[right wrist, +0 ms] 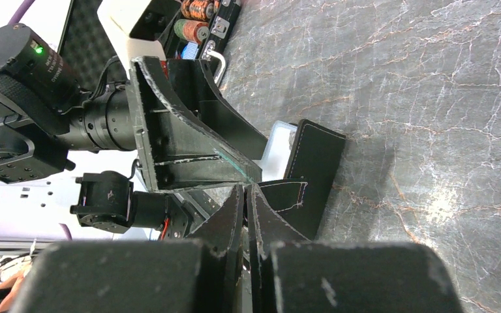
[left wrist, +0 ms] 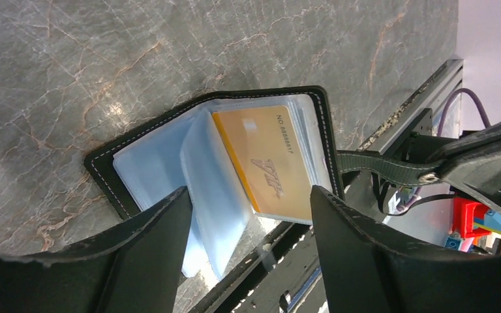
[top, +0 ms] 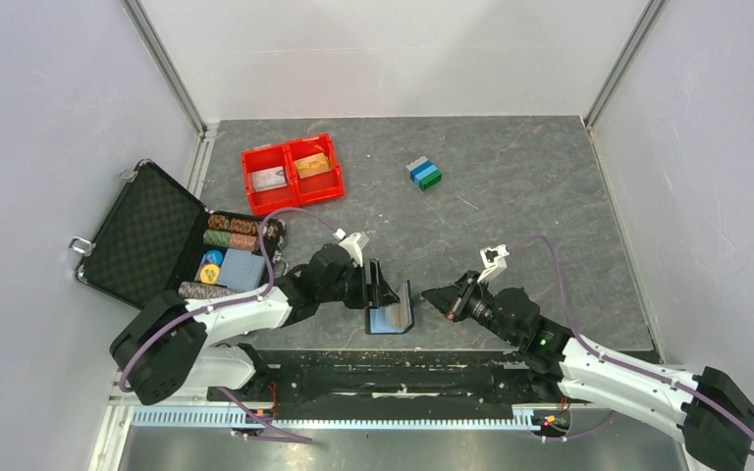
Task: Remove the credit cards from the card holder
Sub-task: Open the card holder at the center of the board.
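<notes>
The card holder [top: 391,316] lies open like a book at the table's near edge, black-edged with clear blue-grey sleeves [left wrist: 163,169]. An orange credit card [left wrist: 271,163] sits in its right-hand sleeve. My left gripper [top: 377,285] is open just above the holder, and its fingers straddle the sleeves in the left wrist view [left wrist: 249,191]. My right gripper [top: 433,294] is shut on the holder's strap, just right of the holder. In the right wrist view its tips [right wrist: 246,189] point at the holder's black flap [right wrist: 316,163]. An orange card [top: 312,165] and a whitish card [top: 269,179] lie in the red tray.
The red two-compartment tray [top: 339,186] stands at the back left. Stacked grey, blue and green blocks [top: 423,174] sit at the back centre. A large black foam-lined case [top: 147,231] with poker chips [top: 231,232] lies open at the left. The table edge and rail run just below the holder.
</notes>
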